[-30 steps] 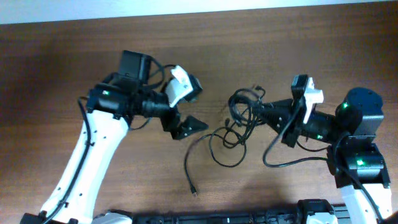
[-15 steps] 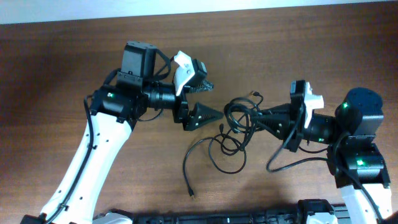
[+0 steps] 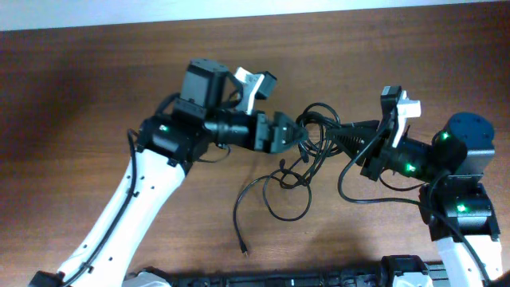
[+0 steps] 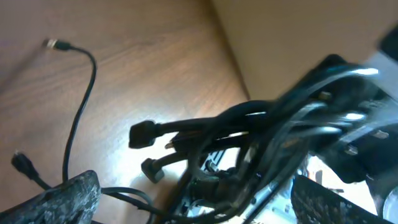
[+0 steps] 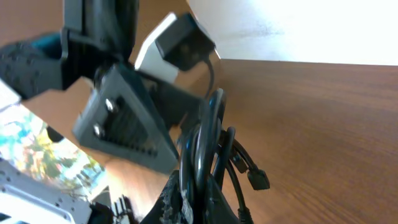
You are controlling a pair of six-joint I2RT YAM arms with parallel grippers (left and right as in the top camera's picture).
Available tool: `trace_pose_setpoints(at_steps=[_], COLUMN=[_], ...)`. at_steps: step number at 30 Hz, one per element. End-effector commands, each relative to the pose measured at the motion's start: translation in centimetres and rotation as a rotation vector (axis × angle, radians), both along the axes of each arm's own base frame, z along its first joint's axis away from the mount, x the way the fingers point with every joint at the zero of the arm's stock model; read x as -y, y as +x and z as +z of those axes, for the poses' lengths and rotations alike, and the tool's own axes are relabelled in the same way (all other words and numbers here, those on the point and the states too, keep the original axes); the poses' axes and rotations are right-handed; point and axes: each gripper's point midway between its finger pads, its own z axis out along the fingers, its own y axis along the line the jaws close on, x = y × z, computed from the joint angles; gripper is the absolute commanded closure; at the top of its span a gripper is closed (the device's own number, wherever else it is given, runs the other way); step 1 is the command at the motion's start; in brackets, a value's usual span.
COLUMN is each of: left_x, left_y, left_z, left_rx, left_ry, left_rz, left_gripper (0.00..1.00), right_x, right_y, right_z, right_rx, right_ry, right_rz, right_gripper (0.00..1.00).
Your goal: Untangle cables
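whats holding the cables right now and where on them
The right gripper is clamped on the cables at the gathered loops of the bundle, not at a plug. The left gripper is open around the bundle, gripping nothing.

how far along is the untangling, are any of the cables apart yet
Early on. Done: nothing is separated yet; the cables are one tangled bundle. In hand: the right gripper is shut on the bundle, and the left gripper has its jaws open on either side of the loops. Left: pulling the cords apart; only a couple of loose ends trail free of the bundle.
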Motion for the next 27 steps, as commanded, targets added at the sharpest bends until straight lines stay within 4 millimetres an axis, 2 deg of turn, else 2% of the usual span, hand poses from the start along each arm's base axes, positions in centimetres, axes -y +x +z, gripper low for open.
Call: trace_pose_setpoints(at_steps=[1, 6, 7, 9, 11, 15, 18, 27], left_x=[0.7, 2.7, 2.9, 3.2, 3.1, 3.1, 3.0, 3.0], left_y=[0.3, 0.0, -0.1, 0.1, 0.2, 0.2, 0.1, -0.1], left_z=[0.3, 1.8, 2.0, 1.9, 1.8, 1.8, 1.7, 1.4], left_rx=[-0.038, -0.025, -0.014, 0.005, 0.009, 0.007, 0.002, -0.010], left_ry=[0.055, -0.007, -0.012, 0.000, 0.004, 0.005, 0.010, 0.018], left_rz=[0.137, 0.132, 0.130, 0.145, 0.152, 0.152, 0.152, 0.149], left_gripper=[0.01, 0.00, 0.06, 0.25, 0.32, 0.30, 0.37, 0.34], right_x=[0.2, 0.1, 0.2, 0.2, 0.2, 0.2, 0.2, 0.6], right_y=[0.1, 0.1, 0.1, 0.1, 0.1, 0.1, 0.2, 0.9], right_z=[0.8, 0.8, 0.8, 0.8, 0.8, 0.8, 1.0, 1.2], right_rx=[-0.016, -0.015, -0.014, -0.014, -0.014, -0.014, 0.001, 0.023], right_ry=[0.026, 0.026, 0.026, 0.026, 0.026, 0.026, 0.023, 0.014], right_rz=[-0.015, -0.015, -0.015, -0.015, -0.015, -0.016, -0.016, -0.059], right_gripper=[0.96, 0.96, 0.96, 0.96, 0.96, 0.96, 0.96, 0.96])
